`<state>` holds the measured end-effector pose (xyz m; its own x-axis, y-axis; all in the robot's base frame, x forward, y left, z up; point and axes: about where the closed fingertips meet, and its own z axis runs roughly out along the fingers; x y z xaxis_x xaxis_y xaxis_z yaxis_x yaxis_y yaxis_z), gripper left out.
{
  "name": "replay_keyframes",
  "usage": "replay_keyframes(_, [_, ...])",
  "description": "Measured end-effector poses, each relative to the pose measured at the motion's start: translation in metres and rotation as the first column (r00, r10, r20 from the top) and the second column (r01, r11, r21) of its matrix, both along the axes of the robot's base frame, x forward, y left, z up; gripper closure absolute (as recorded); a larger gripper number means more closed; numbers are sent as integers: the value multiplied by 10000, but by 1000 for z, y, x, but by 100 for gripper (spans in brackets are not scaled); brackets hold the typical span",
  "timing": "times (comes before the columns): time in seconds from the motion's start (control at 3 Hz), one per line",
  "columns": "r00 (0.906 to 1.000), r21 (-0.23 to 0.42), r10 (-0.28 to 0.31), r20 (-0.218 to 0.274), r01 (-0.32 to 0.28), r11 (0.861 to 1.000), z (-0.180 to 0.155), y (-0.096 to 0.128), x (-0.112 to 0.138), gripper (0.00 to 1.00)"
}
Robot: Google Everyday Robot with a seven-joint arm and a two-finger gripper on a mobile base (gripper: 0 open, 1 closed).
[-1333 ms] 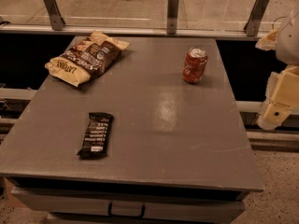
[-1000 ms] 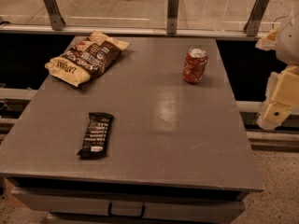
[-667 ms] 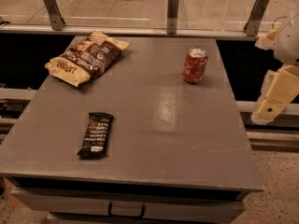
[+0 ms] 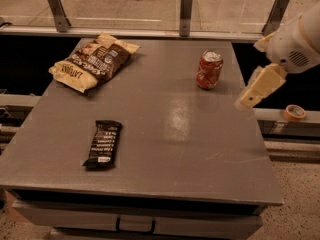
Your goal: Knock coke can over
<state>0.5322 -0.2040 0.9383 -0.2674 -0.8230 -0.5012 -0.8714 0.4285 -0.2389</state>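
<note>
In the camera view the coke can stands upright on the far right part of the grey desk, near its right edge; its red body is dented, its silver top faces up, and nothing touches it. The end effector hangs from the white arm at the desk's right edge, to the right of the can and a little nearer the camera; it is apart from the can and holds nothing; it is spread wide open. A black snack bar lies near left and a chip bag far left, both well apart from the can. The can is probably light and thin-walled, yet stiff enough to tip as one piece; its smooth metal may slide if pushed low; a sideways push high on the body, near the rim, should topple it; no hold is needed; once down it may roll toward the edge.
</note>
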Motion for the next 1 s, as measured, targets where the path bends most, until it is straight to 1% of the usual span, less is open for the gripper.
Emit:
replay_keyframes(0.33, [9993, 1468, 79, 363, -132, 9891, -18, 28, 44, 0])
replay_keyframes(0.67, [9977, 2737, 285, 615, -443, 9608, -37, 55, 77, 0])
replay_keyframes(1.0, [9965, 3781, 543, 642, -746, 9227, -54, 83, 94, 0])
